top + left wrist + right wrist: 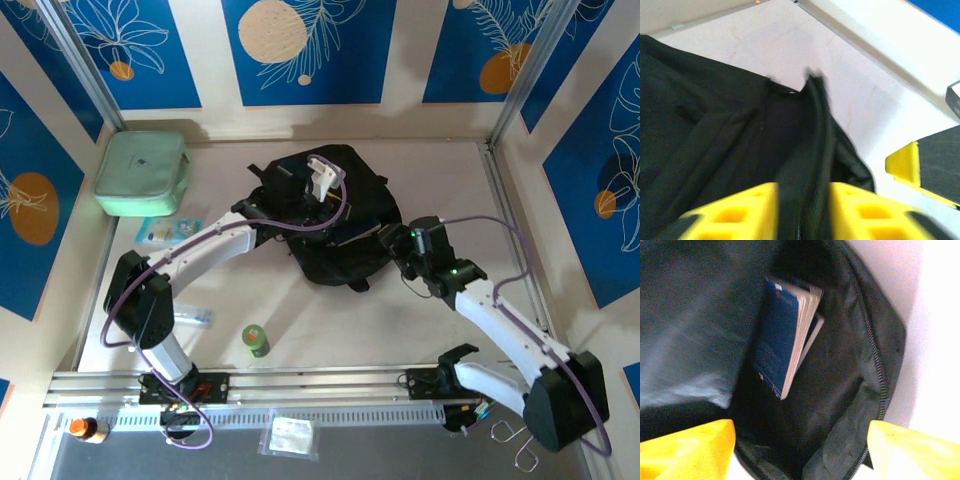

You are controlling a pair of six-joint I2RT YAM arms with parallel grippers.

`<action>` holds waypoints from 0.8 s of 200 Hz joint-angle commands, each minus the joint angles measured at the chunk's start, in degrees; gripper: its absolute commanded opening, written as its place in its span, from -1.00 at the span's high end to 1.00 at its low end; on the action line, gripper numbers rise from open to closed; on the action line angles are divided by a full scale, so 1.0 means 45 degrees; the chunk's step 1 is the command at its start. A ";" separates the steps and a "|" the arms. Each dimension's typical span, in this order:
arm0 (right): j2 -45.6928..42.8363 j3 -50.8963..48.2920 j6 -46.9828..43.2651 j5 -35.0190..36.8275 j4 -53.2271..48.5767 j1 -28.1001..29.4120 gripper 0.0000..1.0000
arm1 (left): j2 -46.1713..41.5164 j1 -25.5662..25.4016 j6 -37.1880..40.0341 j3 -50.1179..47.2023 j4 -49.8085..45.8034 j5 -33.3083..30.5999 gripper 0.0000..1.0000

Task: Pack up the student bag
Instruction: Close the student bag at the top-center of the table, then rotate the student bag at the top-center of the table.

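The student bag (345, 255), black and soft, lies crumpled mid-table with its zip mouth open. Inside it (855, 365) a dark blue book (782, 350) stands on edge. My right gripper (800, 440) hovers open just above that mouth, its yellow fingers wide apart with nothing between them; from above it (395, 245) sits at the bag's right edge. My left gripper (802, 192) is over the bag's far side (305, 200), open partway, with a fold of the bag's black fabric (805, 150) lying between its fingers. A yellow fingertip (902, 165) of the right gripper shows at the right of the left wrist view.
A mint green zip case (142, 172) rests in the back left corner, a flat packet (165, 232) just in front of it. A small green bottle (256, 340) and a clear wrapper (195, 316) lie near the left arm's base. Walls close in the table's sides.
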 commanded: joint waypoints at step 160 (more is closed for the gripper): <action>0.0102 0.0315 -0.1026 -0.0269 -0.1306 -0.0967 -0.46 | 0.1065 0.4656 -0.6897 -0.2944 0.0110 -0.0289 0.27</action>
